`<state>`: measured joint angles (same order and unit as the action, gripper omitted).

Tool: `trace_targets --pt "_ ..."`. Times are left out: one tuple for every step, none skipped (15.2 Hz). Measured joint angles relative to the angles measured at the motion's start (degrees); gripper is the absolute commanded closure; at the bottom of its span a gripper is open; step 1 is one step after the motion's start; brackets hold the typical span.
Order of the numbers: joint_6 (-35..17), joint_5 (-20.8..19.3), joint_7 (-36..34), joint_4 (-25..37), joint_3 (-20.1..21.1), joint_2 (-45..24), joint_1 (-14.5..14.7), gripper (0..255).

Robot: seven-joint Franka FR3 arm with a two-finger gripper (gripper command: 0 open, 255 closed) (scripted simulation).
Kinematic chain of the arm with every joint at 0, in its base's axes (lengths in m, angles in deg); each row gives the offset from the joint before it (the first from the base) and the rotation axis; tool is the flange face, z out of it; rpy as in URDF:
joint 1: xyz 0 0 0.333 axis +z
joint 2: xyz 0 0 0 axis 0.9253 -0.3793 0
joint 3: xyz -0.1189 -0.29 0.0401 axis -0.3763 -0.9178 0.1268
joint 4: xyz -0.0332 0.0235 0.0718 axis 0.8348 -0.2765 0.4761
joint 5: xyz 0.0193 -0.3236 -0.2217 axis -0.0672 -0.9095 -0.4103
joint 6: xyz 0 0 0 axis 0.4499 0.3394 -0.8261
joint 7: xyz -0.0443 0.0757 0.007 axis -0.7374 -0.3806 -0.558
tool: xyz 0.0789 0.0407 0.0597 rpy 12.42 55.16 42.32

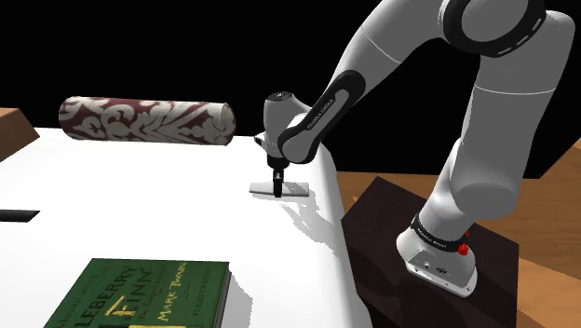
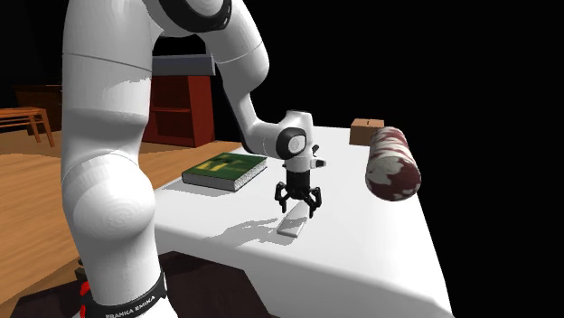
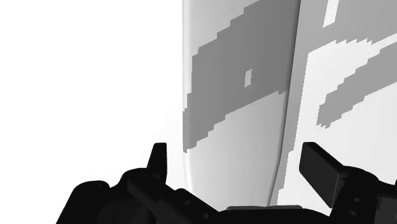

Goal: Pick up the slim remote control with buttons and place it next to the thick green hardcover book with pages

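The slim remote is a flat pale grey slab lying on the white table, close to the edge nearest the stand. My black gripper points straight down over it, open. In the second exterior view the gripper straddles the remote, its tips just above it. In the wrist view the remote runs lengthwise between the two fingertips, which stand apart on either side without clasping it. The thick green book lies flat at the shoulder view's lower left, also seen as the book.
A long maroon and white patterned bolster lies across the far side of the table. A small brown box sits at a far corner. A thin dark object pokes in at the shoulder view's left edge. A red-brown shelf stands behind.
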<state>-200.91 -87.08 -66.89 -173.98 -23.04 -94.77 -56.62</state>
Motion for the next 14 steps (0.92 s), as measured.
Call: trace_targets --pt "-0.55 -0.16 -0.10 0.11 -0.07 -0.66 0.03 0" --pt "-0.80 -0.21 -0.13 0.04 -0.09 -0.85 0.04 0" --pt "-0.96 -0.24 -0.12 0.03 -0.12 -0.98 0.03 0" --pt "-1.04 -0.26 -0.14 0.02 -0.13 -1.04 0.03 0" --pt "-1.07 -0.27 -0.14 0.02 -0.13 -1.08 0.04 0" --pt "-1.09 -0.27 -0.15 0.02 -0.13 -1.09 0.04 0" --pt "-1.11 -0.28 -0.15 0.01 -0.14 -1.10 0.04 0" --pt "-1.11 -0.28 -0.15 0.01 -0.14 -1.10 0.04 255" --pt "-1.10 -0.28 -0.15 0.02 -0.14 -1.07 0.04 255" --pt "-1.10 -0.28 -0.15 0.02 -0.14 -1.09 0.04 255" --pt "-1.10 -0.28 -0.15 0.02 -0.14 -1.10 0.04 255" --pt "-1.10 -0.28 -0.15 0.02 -0.14 -1.10 0.04 255" --pt "-1.10 -0.28 -0.15 0.02 -0.14 -1.10 0.04 255" --pt "-1.10 -0.28 -0.15 0.02 -0.14 -1.10 0.04 255"
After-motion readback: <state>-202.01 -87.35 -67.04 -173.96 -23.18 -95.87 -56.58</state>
